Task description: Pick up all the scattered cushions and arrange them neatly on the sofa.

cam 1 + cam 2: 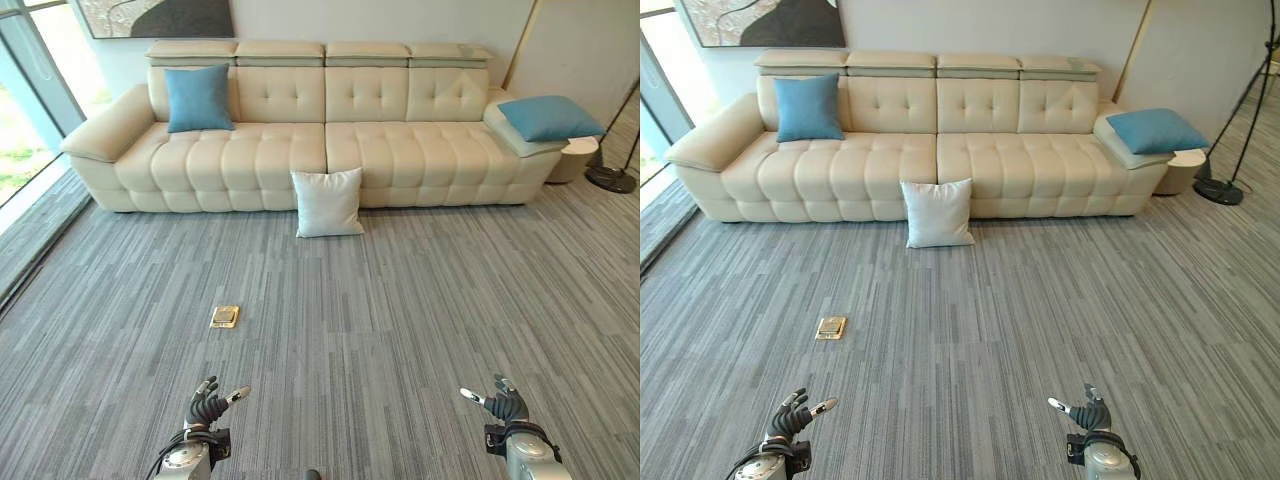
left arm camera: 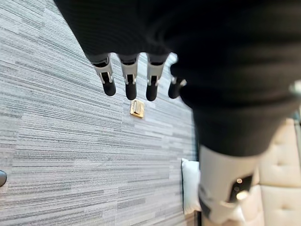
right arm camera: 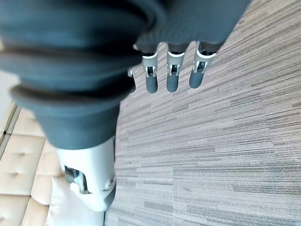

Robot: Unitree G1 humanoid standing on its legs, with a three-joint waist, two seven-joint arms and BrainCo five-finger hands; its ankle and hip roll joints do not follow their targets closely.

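A white cushion stands on the carpet, leaning against the front of the cream sofa near its middle. A blue cushion is propped upright on the sofa's left seat against the backrest. Another blue cushion lies flat on the sofa's right armrest. My left hand hovers low at the near left, open and holding nothing. My right hand is at the near right, also open and holding nothing. Both are far from the cushions. The white cushion shows past the left hand's fingers.
A small brass floor plate is set in the grey carpet ahead of my left hand. A floor lamp base and a round side table stand right of the sofa. A glass wall runs along the left.
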